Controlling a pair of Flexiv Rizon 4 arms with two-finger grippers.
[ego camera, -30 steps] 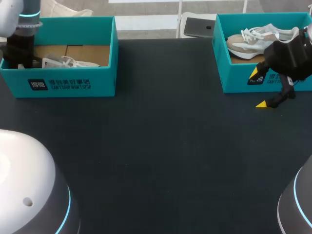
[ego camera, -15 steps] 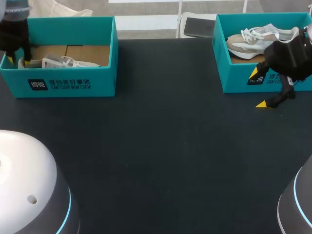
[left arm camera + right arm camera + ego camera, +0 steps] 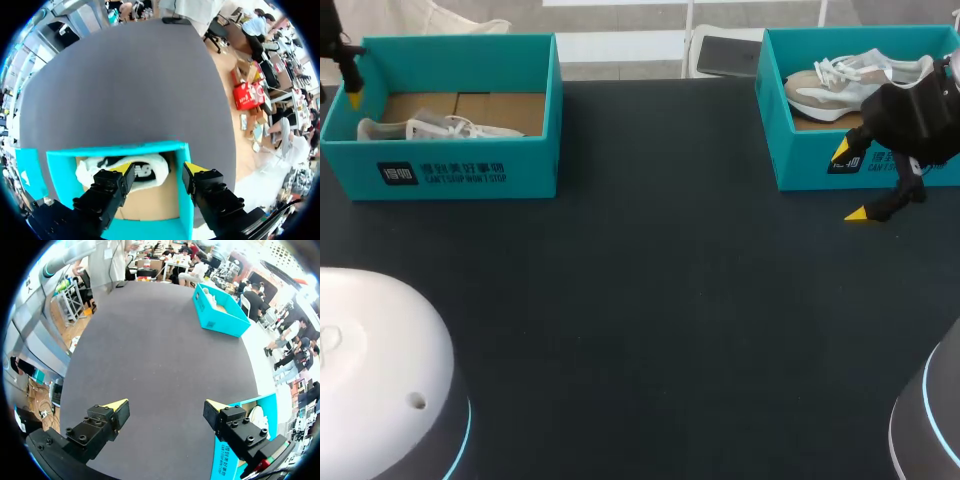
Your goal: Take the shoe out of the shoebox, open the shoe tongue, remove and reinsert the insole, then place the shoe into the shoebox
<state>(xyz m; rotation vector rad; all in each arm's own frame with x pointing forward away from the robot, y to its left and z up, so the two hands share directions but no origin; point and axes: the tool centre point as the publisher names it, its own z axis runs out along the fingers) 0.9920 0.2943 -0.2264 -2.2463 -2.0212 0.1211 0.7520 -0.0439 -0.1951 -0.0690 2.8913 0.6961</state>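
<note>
Logged left gripper [image 3: 160,169] open above shoe [image 3: 92,170] in shoebox [image 3: 115,149], table [image 3: 650,300] far-left corner; right gripper [image 3: 165,404] open, empty, before second shoebox [image 3: 810,170].

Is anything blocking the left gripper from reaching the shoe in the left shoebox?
Nothing visible does. The left gripper hangs open over the left shoebox, which has no lid on, and the white shoe lies uncovered on the box floor ahead of the fingers.
</note>
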